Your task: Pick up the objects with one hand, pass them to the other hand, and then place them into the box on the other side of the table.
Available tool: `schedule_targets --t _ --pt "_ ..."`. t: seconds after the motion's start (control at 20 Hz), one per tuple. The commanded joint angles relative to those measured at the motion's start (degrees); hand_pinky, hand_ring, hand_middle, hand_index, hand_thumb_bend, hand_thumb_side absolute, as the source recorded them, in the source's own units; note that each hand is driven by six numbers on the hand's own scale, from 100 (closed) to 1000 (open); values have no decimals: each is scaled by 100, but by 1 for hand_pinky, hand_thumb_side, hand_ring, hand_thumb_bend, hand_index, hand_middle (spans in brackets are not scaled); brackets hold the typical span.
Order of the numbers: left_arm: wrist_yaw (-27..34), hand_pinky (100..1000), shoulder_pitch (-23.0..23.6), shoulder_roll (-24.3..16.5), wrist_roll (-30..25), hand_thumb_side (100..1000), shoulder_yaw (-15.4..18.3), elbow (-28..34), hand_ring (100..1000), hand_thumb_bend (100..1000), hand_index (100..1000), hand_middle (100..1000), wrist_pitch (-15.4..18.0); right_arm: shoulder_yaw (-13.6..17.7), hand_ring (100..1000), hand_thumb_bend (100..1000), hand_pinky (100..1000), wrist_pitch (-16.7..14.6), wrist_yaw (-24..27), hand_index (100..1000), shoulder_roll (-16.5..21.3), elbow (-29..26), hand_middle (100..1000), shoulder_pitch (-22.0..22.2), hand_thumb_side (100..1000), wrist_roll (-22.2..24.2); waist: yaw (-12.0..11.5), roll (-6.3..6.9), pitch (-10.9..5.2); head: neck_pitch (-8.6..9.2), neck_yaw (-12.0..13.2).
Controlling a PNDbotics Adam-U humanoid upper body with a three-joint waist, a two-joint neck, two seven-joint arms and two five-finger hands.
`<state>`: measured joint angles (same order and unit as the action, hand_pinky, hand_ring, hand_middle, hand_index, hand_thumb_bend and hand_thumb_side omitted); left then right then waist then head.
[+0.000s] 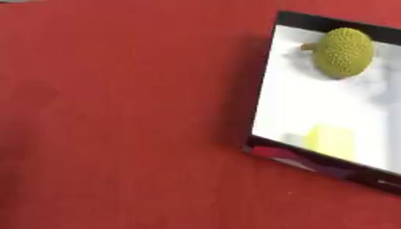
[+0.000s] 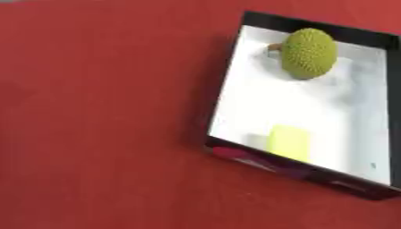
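No hands in either view, so we can't tell their state. Box (image 2: 235,76), black rim w/ white floor, sits on red table (image 2: 102,125), right side. Bumpy green fruit (image 2: 309,53) lies inside near far wall, short brown stem toward left. Pale yellow block near front wall. We judge fruit light, rigid, textured, so not slippery; grasp across middle, not stem.
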<state>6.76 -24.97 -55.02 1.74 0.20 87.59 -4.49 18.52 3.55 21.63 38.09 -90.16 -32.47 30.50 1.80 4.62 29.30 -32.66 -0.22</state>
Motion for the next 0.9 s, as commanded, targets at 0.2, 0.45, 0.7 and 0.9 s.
schedule_targets --t 0.2,0.45,0.7,0.9 --pt "106 672 -99 319 -467 100 -316 1113 544 196 457 370 -84 -80 968 138 1000 96 -66 1000 -39 -4 1000 -150 165 155 -49 -98 -2005 62 -18" --pt "84 671 -211 611 -755 100 -550 1570 542 195 457 369 -182 -118 967 134 1000 207 -76 1000 -153 -92 1000 -203 165 207 -59 -95 -1997 197 2" --pt "56 671 -253 772 -895 100 -665 1737 542 196 455 368 -258 -142 967 136 1000 316 -59 1000 -236 -177 1000 -240 166 218 -76 -85 -1990 376 71" --pt "50 670 -304 858 -980 100 -737 1832 541 196 454 367 -280 -171 968 138 1000 375 -46 1000 -290 -238 1000 -268 166 259 -79 -82 -1985 429 65"
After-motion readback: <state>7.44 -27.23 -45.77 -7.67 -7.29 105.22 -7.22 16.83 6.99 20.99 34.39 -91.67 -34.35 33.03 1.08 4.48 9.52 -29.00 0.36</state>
